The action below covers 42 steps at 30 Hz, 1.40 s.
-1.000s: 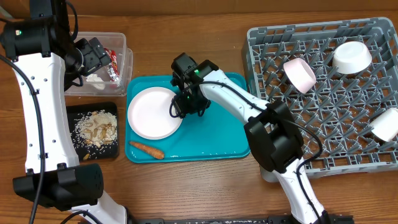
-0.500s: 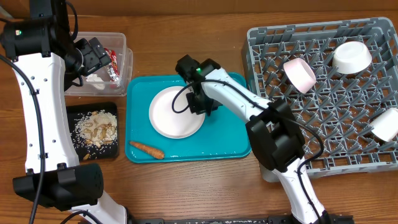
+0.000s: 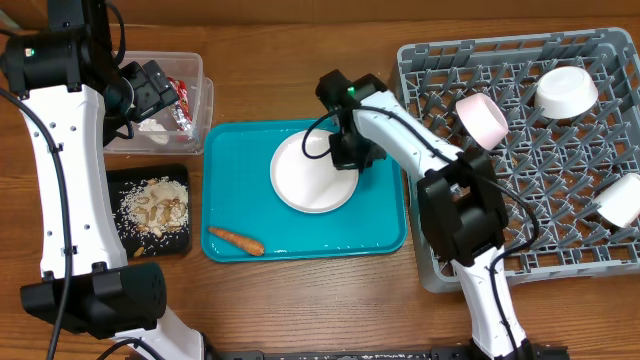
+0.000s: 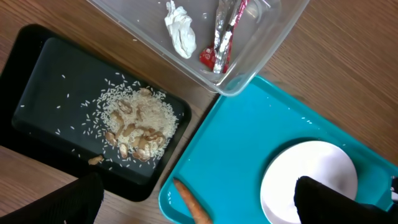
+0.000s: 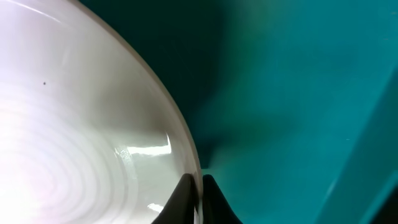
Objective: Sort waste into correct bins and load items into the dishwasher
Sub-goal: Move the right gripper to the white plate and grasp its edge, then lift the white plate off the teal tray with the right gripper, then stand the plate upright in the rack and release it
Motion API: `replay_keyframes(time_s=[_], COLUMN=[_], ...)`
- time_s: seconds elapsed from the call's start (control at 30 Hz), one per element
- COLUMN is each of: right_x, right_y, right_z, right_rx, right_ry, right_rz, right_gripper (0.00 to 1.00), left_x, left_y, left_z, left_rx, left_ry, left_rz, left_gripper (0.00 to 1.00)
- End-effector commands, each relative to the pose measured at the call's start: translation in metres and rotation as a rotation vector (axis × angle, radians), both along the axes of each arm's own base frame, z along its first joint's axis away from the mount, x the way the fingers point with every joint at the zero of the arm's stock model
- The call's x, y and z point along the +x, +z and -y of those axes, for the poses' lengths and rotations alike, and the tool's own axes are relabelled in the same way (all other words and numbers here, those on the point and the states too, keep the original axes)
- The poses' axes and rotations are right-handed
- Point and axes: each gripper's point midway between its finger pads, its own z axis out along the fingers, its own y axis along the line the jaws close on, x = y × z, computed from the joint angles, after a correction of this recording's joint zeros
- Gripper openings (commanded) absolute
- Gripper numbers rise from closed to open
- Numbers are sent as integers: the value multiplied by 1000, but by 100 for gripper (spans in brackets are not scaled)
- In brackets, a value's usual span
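The round white plate (image 3: pixel 312 175) (image 5: pixel 74 124) is over the middle of the teal tray (image 3: pixel 380 235). My right gripper (image 3: pixel 350 150) (image 5: pixel 199 186) is shut on its right rim, one finger on each face. A shadow under that rim shows on the teal tray (image 5: pixel 298 93). The orange carrot (image 3: pixel 236 240) (image 4: pixel 189 208) lies at the tray's front left. My left gripper (image 3: pixel 150 90) (image 4: pixel 199 186) hangs open and empty over the clear tub (image 3: pixel 200 70), which holds the red-and-silver wrapper (image 4: pixel 224 37) and white tissue (image 4: pixel 179 31). Rice scraps (image 4: pixel 134 121) lie in the black tray (image 3: pixel 120 180).
The grey dish rack (image 3: pixel 430 60) fills the right side. It holds a white bowl (image 3: pixel 566 90), a pinkish tilted bowl (image 3: pixel 483 118) and another white piece (image 3: pixel 622 200) at its right edge. Bare wooden table lies in front of the trays.
The right gripper has moved the plate rightward across the teal tray and closed on the plate's rim. The left arm has not moved.
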Motion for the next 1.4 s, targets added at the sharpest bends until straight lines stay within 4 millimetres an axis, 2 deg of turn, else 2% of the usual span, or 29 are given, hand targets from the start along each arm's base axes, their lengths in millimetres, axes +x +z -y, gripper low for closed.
replay_keyframes(time_s=[0.0,0.1,0.13,0.27,0.33,0.37,0.43,0.63,0.7,0.8,0.87,0.93,1.1,1.2,1.37], right_x=[20,30,33,37,41,45,48,57,57,51,48,49,49,47,52], right_y=[26,57,71,106,127,147,165,237,262,288,294,290,270,256,243], right_z=[19,26,32,51,66,84,103,177,209,249,260,261,262,270,271], right_rx=[-25,1,10,29,26,1,-29,-196,-313,-489,-542,-540,-533,-600,-620], right_ry=[34,46,49,32,5,-26,-58,-186,-282,-453,-523,-560,-640,-684,-691], right_rz=[68,127,152,209,258,312,366,590,681,786,820,832,826,846,873], right_gripper=[4,4,4,4,4,4,4,4,4,4,4,4,4,4,4], left_x=[-1,-1,-1,-1,-1,-1,-1,-1,-1,-1,-1,-1,-1,-1,-1], left_y=[3,3,3,3,4,4,4,4,4,4,4,4,4,3,4], left_z=[-4,-4,-4,-4,-4,-4,-4,-4,-4,-4,-4,-4,-4,-4,-4], left_rx=[14,14,14,14,14,15,15,15,15,15,15,14,14,14,14], left_ry=[7,7,7,7,7,7,7,7,7,7,7,7,7,7,7], left_rz=[7,7,7,7,7,7,8,8,8,8,8,8,7,7,8], left_gripper=[100,100,100,100,100,100,100,100,100,100,100,100,100,100,100])
